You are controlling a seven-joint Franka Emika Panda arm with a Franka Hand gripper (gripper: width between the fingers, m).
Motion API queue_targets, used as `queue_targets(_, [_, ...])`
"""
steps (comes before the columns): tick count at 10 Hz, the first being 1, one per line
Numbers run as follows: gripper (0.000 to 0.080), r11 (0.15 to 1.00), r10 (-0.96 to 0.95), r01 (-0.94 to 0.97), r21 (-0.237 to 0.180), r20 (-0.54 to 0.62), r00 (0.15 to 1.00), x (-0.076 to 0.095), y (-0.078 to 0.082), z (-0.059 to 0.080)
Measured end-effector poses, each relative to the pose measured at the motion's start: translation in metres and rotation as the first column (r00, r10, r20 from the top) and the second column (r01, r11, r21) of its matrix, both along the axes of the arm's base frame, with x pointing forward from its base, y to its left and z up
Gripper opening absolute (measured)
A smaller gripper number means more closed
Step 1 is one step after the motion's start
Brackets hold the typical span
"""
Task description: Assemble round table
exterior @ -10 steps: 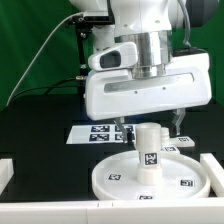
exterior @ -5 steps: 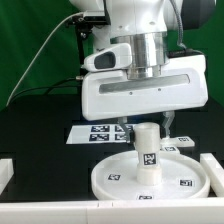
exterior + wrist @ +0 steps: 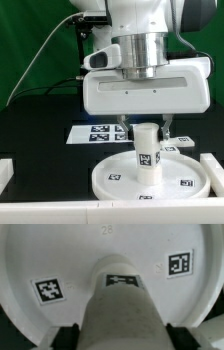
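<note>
Gripper (image 3: 145, 127) hangs straight over the post (image 3: 148, 152) and reaches around its upper end. In the wrist view the two dark fingertips (image 3: 68, 334) sit against both sides of the post with no gap that I can see, so I judge that the gripper is closed on it, only as wide as the post itself. The post stands upright near the middle of the round disc (image 3: 104, 182). The disc lies flat on the black bench (image 3: 40, 140), between two white rails (image 3: 214, 165), one at the exterior view's left and one at its right. The step in hand seems to be fastening the post into the disc. To do it well, the post must be vertical and on the centre of the disc. The turning should go around the post's own axis, and the push downward should be gentle. A tilted post can jam, and the disc, which nothing holds, may turn or slide together with it. Counting now: one disc, one post, one gripper. In the wrist view I count two square tags on the disc and one on the post. Behind the disc one marker board (image 3: 95, 131) lies flat on the bench. The cross-shaped base I cannot find with certainty in either view.
</note>
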State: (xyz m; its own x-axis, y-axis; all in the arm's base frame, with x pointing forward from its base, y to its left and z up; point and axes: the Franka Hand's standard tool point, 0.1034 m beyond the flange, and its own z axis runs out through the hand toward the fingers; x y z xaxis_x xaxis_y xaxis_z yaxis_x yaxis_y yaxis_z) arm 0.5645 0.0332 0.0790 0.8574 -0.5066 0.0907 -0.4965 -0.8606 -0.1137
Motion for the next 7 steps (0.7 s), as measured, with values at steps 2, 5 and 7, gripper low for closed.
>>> queue_targets(2, [0.0404, 0.947, -0.317, 0.318, 0.034, -0.037, 0.948, -0.0023, 0.0012, -0.0005])
queue_targets(5, [0.0406, 0.673, -0.721, 0.732, 0.104, -0.124, 0.681, -0.0052, 0.0062, -0.0023])
queue_targets(7, [0.0406, 0.576, -0.795, 0.809, 0.114, -0.15, 0.587, -0.0052, 0.0064, -0.0024])
